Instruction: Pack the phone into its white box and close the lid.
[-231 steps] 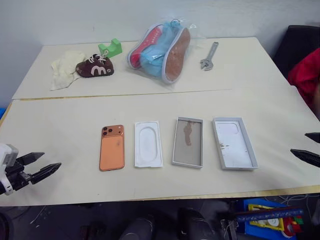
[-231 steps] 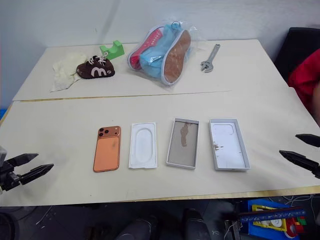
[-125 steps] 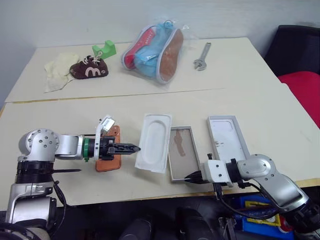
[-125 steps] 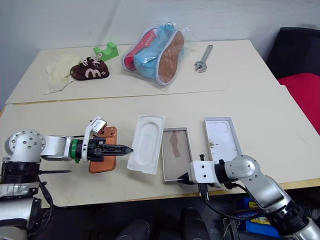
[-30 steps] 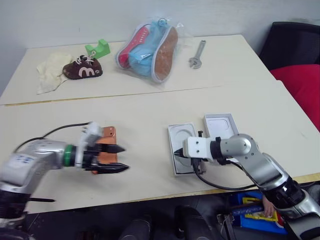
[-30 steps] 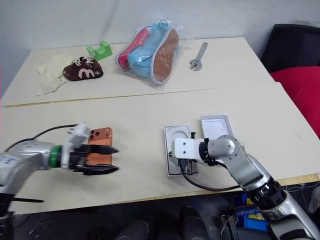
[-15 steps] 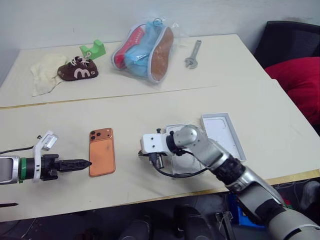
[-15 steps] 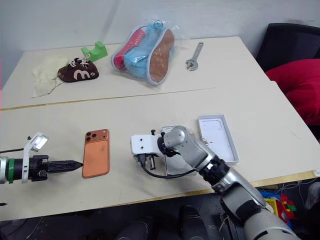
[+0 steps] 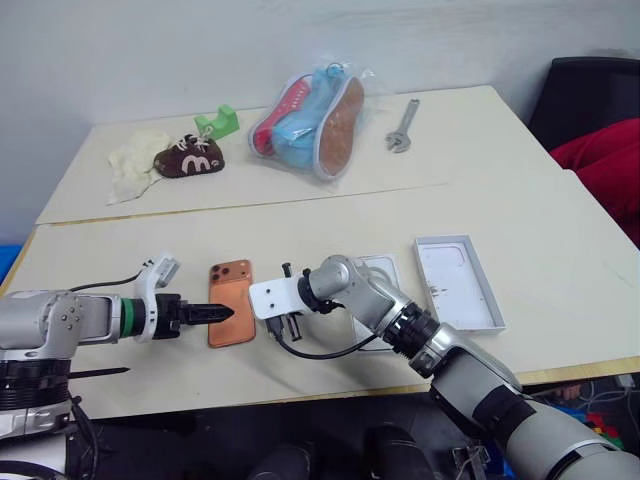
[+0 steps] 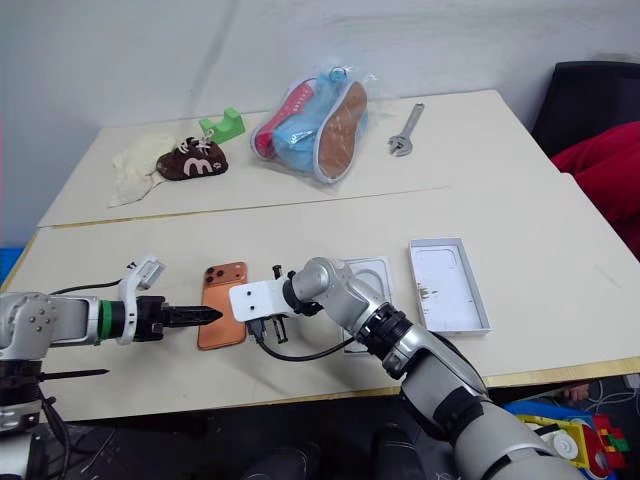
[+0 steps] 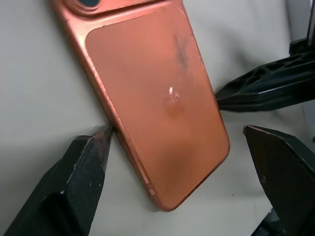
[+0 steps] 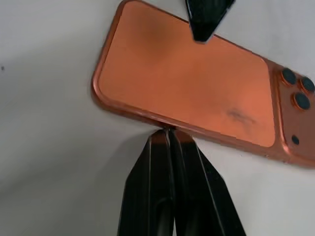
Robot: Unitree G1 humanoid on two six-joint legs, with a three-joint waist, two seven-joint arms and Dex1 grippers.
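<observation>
Lying flat on the bench (image 9: 560, 215), camera side up, the phone (image 9: 231, 316) sits left of the white box (image 9: 378, 275), with the lid (image 9: 457, 282) open side up further right. Its thin edges hug the surface, which is likely why both arms crowd it: the left gripper (image 11: 184, 162) spreads wide around its near end, while the right gripper (image 12: 171, 139), pinched shut, presses its tips against one long edge as a stop.
</observation>
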